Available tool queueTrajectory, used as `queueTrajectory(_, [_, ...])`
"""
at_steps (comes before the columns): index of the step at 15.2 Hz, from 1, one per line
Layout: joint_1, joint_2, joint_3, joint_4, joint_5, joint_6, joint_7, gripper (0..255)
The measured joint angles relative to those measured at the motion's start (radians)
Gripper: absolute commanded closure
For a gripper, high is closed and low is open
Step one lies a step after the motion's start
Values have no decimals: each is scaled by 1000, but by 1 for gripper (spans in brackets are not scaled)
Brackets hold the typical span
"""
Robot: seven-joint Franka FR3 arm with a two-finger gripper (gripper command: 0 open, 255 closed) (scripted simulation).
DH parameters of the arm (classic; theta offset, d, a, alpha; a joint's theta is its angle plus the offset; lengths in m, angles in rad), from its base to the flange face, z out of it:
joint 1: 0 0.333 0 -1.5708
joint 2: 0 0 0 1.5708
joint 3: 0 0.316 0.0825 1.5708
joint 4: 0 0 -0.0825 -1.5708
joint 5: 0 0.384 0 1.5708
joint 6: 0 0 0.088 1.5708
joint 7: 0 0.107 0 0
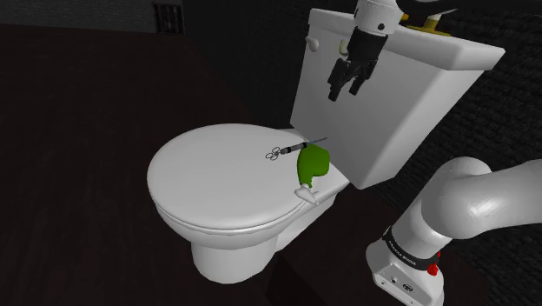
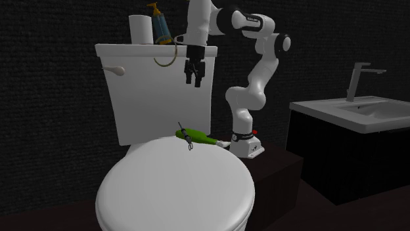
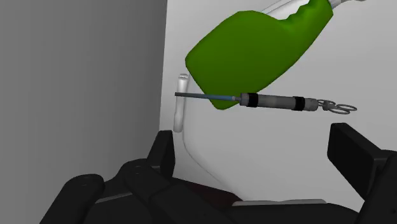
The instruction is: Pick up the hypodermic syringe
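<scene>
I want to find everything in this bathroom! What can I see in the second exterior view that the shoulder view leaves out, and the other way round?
The second exterior view brings in a sink with a tap, plus a white roll on top of the tank. The shoulder view brings in a dark vent low on the wall. Both share the white toilet lid, the syringe lying on it beside a green bottle, and the open end effector hanging above them.
</scene>
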Motion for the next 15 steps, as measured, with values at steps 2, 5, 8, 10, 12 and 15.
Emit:
queueTrajectory(2, [14,8,-8,-6,-9,14,-35,0])
queueTrajectory(5, [88,60,-50,-49,-53,109,-253,0])
queueTrajectory(8, [174,114,-92,-101,-98,218,-501,0])
queueTrajectory(10, [230,147,-123,-141,-128,296,-671,0])
queueTrajectory(12, [286,192,-151,-164,-156,366,-840,0])
queueTrajectory(15, [354,240,-192,-205,-193,462,-1063,0])
